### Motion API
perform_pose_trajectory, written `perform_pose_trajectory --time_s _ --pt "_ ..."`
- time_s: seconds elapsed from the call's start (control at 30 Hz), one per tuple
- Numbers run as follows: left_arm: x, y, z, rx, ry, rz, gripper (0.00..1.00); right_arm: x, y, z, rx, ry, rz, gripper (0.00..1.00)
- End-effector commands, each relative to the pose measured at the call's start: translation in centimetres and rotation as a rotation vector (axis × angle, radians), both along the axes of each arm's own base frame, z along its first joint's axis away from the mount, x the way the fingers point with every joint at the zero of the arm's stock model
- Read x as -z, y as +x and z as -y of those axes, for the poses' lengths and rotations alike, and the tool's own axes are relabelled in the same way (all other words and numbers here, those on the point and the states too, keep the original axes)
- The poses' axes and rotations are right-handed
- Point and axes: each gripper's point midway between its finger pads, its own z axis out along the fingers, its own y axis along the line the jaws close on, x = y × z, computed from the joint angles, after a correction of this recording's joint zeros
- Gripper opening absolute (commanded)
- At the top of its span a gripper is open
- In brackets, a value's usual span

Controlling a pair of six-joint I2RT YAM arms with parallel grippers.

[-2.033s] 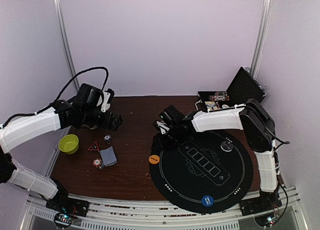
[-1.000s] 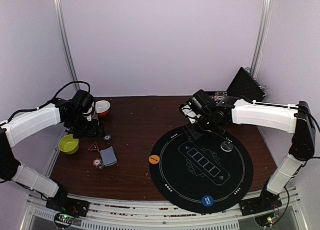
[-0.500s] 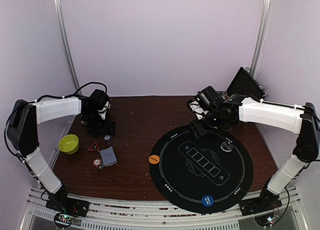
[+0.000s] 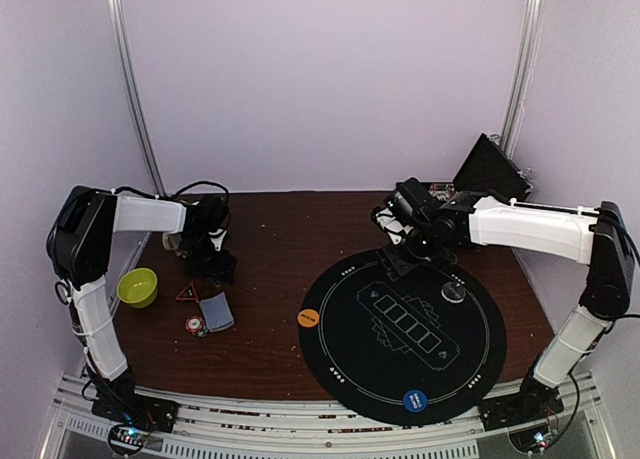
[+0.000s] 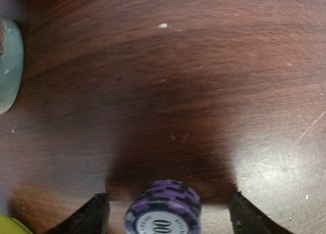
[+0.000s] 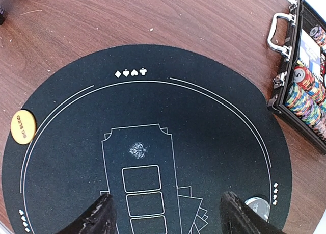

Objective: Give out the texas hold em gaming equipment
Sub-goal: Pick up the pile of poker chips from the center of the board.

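A short stack of purple striped poker chips (image 5: 163,211) stands on the brown table between the tips of my left gripper (image 5: 165,221). That gripper is open, with a gap on each side of the stack. From above, the left gripper (image 4: 215,266) hides the stack. Grey-blue cards (image 4: 217,311) and a red striped chip (image 4: 195,325) lie just in front of it. My right gripper (image 4: 396,249) hangs open and empty over the far edge of the black round mat (image 4: 400,369). An orange disc (image 6: 23,127), a blue disc (image 4: 415,400) and a silvery disc (image 6: 257,206) lie on the mat.
An open black case of chips (image 6: 305,86) sits at the back right, its lid (image 4: 490,169) raised. A green bowl (image 4: 137,287) and a red triangle marker (image 4: 187,293) are at the left. A pale rounded object (image 5: 7,66) lies close to the left gripper.
The left arm folded in and came down over the purple chips, its jaws narrowing slightly. The right gripper left the orange disc's side for the mat's far edge.
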Motion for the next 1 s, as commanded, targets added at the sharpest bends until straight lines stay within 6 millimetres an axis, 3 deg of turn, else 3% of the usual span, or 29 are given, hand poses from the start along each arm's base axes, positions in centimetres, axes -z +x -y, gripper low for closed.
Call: perform_pose_trajectory --time_s 0.0,0.1,0.23,0.3,0.37,0.5,0.6,0.73,0.83,0.97 --pt "1.6 0.8 0.1 0.03 -0.001 0.013 0.77 -0.2 0.4 0.2 0.02 -0.011 -0.002 0.72" --pt "1.6 0.2 0.5 0.022 -0.025 -0.015 0.62 -0.4 0.4 0.2 0.024 -0.016 -0.003 0.72" --pt "0.5 -0.2 0.5 0.014 -0.048 0.017 0.58 -0.5 0.4 0.3 0.022 -0.011 0.002 0.72" --pt "0.5 -0.3 0.1 0.014 -0.028 0.021 0.51 -0.5 0.4 0.3 0.02 -0.016 0.002 0.72" --pt "0.8 -0.4 -0.3 0.015 -0.004 0.01 0.4 -0.7 0.5 0.4 0.021 -0.021 0.005 0.72" --pt "0.1 0.0 0.0 0.021 -0.016 0.033 0.03 -1.0 0.4 0.6 0.024 -0.018 0.015 0.72" --pt "-2.3 0.9 1.0 0.042 -0.031 0.09 0.0 -1.3 0.2 0.7 0.026 -0.013 0.018 0.72" --pt "-6.0 1.3 5.3 0.165 -0.053 0.149 0.0 -1.9 0.2 1.0 0.032 -0.008 0.03 0.72" --pt "-8.5 0.6 10.6 0.306 -0.075 0.196 0.0 -2.6 0.6 1.7 0.057 0.004 0.041 0.73" --pt "-10.0 -1.1 18.0 0.453 -0.209 0.204 0.0 -4.0 1.5 4.7 0.155 0.045 0.066 0.73"
